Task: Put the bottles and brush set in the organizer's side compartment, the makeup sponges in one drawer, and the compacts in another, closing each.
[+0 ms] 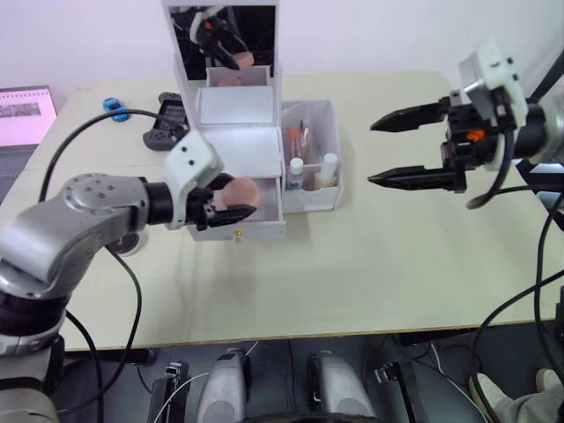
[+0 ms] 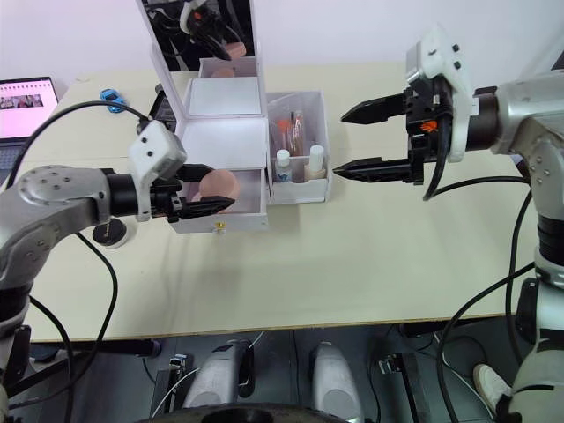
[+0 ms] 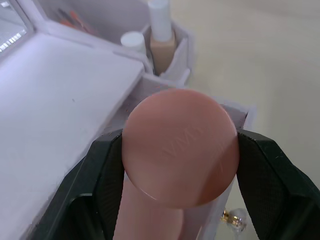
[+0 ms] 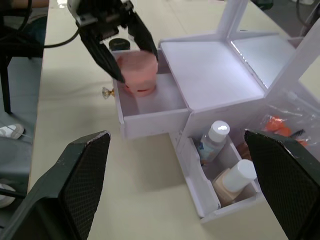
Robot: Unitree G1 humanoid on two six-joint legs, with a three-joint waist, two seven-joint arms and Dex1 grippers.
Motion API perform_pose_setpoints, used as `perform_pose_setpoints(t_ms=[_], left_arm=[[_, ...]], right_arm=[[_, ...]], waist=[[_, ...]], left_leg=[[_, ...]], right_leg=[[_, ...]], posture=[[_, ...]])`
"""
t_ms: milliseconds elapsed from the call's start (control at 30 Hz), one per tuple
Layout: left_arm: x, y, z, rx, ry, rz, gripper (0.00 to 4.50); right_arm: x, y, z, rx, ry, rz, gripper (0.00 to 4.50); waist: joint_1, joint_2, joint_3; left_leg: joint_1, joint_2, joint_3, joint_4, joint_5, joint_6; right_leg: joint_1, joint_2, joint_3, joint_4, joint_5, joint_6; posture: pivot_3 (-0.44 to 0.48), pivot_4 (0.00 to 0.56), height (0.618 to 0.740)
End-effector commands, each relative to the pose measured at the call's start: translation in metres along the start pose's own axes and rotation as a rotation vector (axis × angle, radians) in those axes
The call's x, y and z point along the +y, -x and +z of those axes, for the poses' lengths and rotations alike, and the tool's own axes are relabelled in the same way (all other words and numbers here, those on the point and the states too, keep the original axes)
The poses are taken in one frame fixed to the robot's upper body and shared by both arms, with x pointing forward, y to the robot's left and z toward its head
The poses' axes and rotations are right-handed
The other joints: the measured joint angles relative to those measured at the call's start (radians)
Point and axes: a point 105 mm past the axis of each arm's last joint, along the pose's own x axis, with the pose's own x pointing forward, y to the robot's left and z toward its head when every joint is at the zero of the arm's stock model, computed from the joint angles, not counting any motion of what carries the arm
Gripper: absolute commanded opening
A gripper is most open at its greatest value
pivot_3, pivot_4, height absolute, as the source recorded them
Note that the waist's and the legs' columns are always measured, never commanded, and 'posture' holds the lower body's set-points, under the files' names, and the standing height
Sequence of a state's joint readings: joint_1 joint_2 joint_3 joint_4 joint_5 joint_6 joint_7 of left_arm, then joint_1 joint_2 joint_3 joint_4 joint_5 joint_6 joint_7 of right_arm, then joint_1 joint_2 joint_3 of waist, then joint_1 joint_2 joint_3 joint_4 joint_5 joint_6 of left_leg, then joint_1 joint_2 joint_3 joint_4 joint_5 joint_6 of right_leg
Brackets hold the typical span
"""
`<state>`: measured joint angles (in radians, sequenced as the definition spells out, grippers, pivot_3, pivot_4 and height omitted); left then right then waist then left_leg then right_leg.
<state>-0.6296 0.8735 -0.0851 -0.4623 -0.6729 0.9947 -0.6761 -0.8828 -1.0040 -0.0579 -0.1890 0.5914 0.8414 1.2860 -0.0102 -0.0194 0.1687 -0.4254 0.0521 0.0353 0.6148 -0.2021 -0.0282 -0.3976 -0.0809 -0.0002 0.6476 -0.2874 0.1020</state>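
The white organizer (image 1: 238,145) stands at mid-table with its mirror lid (image 1: 225,40) upright and one front drawer (image 1: 264,225) pulled out. My left gripper (image 1: 240,196) is shut on one pink makeup sponge (image 3: 180,145), held just over that open drawer; a second lies in the drawer beneath it. In the side compartment (image 1: 333,119) stand the clear bottle (image 1: 296,170) and the beige bottle (image 1: 328,169), with the brush set (image 1: 300,137) behind them. My right gripper (image 1: 371,152) hangs open and empty to the right of the organizer. One black compact (image 2: 110,232) lies on the table under my left forearm.
A laptop (image 1: 25,115) sits at the far left beside the table. A black device (image 1: 166,123) and a small blue object (image 1: 113,105) lie behind the organizer's left side. A black cable loops across the table's left part.
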Motion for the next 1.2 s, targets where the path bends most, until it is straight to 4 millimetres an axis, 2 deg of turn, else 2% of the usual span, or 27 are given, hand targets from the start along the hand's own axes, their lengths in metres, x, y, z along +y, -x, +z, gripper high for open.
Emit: perform_pose_setpoints(t_ms=[33, 467, 533, 600, 767, 933, 1033, 1100, 1200], left_arm=[[0.005, -0.002, 0.010, -0.025, -0.025, 0.015, 2.66], [0.003, -0.018, 0.016, -0.063, -0.002, -0.030, 2.66], [0.003, -0.019, 0.014, -0.046, -0.027, -0.026, 3.67], [0.004, -0.018, 0.013, -0.031, -0.061, -0.021, 4.44], [0.003, -0.010, 0.018, -0.046, -0.054, -0.028, 4.44], [0.004, 0.011, 0.032, -0.169, -0.021, -0.028, 4.44], [-0.002, 0.047, 0.041, -0.319, 0.049, -0.047, 4.44], [-0.011, 0.064, 0.033, -0.337, 0.060, -0.045, 4.44], [-0.029, 0.078, 0.007, -0.260, 0.083, -0.022, 4.44]], right_arm=[[0.003, 0.007, 0.012, -0.016, 0.041, -0.040, 4.50], [0.010, 0.006, 0.009, -0.003, 0.026, -0.087, 4.50], [0.010, 0.007, 0.009, -0.001, 0.024, -0.090, 4.50], [0.008, 0.010, 0.009, 0.001, 0.019, -0.090, 4.50], [0.002, 0.017, 0.011, 0.010, 0.022, -0.087, 4.50], [-0.004, 0.017, 0.010, 0.010, 0.048, -0.066, 4.50], [-0.006, 0.008, 0.015, -0.029, 0.067, -0.021, 4.50], [-0.009, 0.001, 0.016, -0.043, 0.077, 0.007, 4.50], [-0.014, -0.009, 0.018, -0.061, 0.090, 0.049, 4.50]], waist=[[0.001, 0.000, 0.000], [-0.001, 0.000, 0.000], [0.000, 0.000, 0.000], [0.001, 0.000, 0.000], [-0.001, 0.000, 0.000], [-0.005, 0.000, 0.000], [-0.008, 0.000, 0.000], [-0.015, 0.001, 0.000], [-0.010, 0.001, 0.000]], left_leg=[[0.000, 0.000, 0.000, 0.000, 0.000, 0.000], [0.000, 0.000, -0.001, 0.000, 0.000, 0.000], [0.000, 0.000, -0.001, 0.000, 0.000, 0.000], [0.000, 0.000, -0.001, 0.000, 0.000, 0.000], [0.000, 0.000, -0.001, 0.000, 0.000, 0.000], [0.000, 0.000, -0.001, 0.000, 0.000, 0.000], [0.000, 0.000, 0.000, 0.000, 0.000, 0.000], [0.000, 0.001, 0.000, 0.000, 0.000, 0.000], [0.000, 0.001, -0.001, 0.000, 0.000, 0.000]], right_leg=[[0.000, 0.000, 0.000, 0.000, 0.000, 0.000], [0.000, 0.000, 0.000, 0.000, 0.000, 0.000], [0.000, 0.000, 0.000, 0.000, 0.000, 0.000], [0.000, 0.000, 0.000, 0.000, 0.000, 0.000], [0.000, 0.000, 0.000, 0.000, 0.000, 0.000], [0.000, 0.000, 0.000, 0.000, 0.000, 0.000], [-0.001, 0.000, 0.001, 0.001, 0.000, 0.000], [-0.002, 0.000, 0.001, 0.001, 0.000, 0.000], [-0.001, 0.000, 0.001, 0.001, 0.000, 0.000]], posture=[[0.000, 0.150, 0.740], [0.000, 0.150, 0.740], [0.000, 0.150, 0.740], [0.000, 0.150, 0.740], [0.000, 0.150, 0.740], [0.000, 0.150, 0.740], [0.000, 0.150, 0.740], [0.000, 0.150, 0.740], [0.000, 0.150, 0.740]])
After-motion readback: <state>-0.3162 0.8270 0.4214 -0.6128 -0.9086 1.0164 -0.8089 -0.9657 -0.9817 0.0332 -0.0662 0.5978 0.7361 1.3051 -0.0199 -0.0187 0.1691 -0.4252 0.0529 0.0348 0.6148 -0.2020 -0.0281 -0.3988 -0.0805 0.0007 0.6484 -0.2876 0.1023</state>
